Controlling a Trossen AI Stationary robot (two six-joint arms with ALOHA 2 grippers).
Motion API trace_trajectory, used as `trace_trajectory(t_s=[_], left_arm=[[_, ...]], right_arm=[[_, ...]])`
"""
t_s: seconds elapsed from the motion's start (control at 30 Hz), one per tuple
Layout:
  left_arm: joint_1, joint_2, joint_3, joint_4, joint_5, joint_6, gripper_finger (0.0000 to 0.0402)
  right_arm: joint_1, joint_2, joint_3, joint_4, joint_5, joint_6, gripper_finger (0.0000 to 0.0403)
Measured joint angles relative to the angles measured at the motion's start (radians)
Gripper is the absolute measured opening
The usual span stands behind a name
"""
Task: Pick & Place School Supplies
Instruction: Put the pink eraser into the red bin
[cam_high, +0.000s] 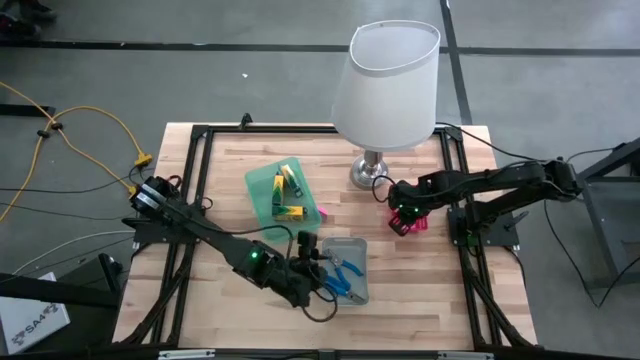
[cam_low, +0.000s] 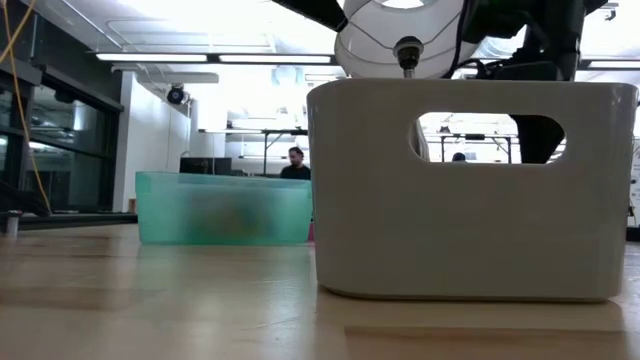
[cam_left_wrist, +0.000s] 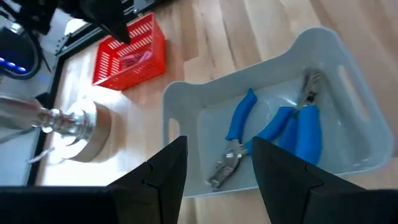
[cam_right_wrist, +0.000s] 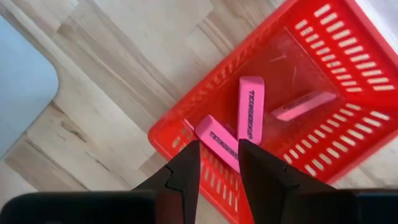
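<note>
Two blue-handled tools, one of them pliers (cam_left_wrist: 239, 130), lie in the grey tray (cam_left_wrist: 186, 118), also seen in the high view as the grey tray (cam_high: 352, 245). My left gripper (cam_left_wrist: 214, 171) hovers open over that tray's edge, nothing between its fingers. Three flat pink bars (cam_right_wrist: 250, 115) lie in the red basket (cam_right_wrist: 323, 162). My right gripper (cam_right_wrist: 219, 171) hangs above the basket, pointing down, its fingers a narrow gap apart; one pink bar (cam_right_wrist: 216, 138) lies below them. Yellow-and-green pieces (cam_high: 288, 185) rest in the green tray (cam_high: 262, 190).
A big white-shaded lamp (cam_high: 385, 85) stands at the back on its metal foot (cam_high: 368, 172), close to the red basket (cam_high: 405, 222). A black frame (cam_high: 200, 150) runs round the table. Bare wood lies at the near left and near right.
</note>
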Motion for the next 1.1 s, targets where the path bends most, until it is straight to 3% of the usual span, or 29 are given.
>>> trace_trajectory(t_s=[0.3, 0.6, 0.83, 1.1], left_arm=[[0.118, -0.051, 0.0, -0.078, 0.014, -0.053, 0.0165], [0.333, -0.057, 0.0, -0.145, 0.286, 0.112, 0.0165], [0.487, -0.057, 0.0, -0.137, 0.447, 0.221, 0.0165], [0.597, -0.051, 0.0, -0.132, 0.527, 0.263, 0.0165]], right_arm=[[0.001, -0.065, 0.001, -0.006, -0.089, 0.042, 0.0097], [0.017, -0.111, 0.001, 0.019, -0.107, 0.043, 0.0097], [0.088, -0.113, 0.001, 0.142, -0.105, 0.008, 0.0097], [0.164, -0.113, 0.001, 0.276, -0.106, -0.053, 0.0097]])
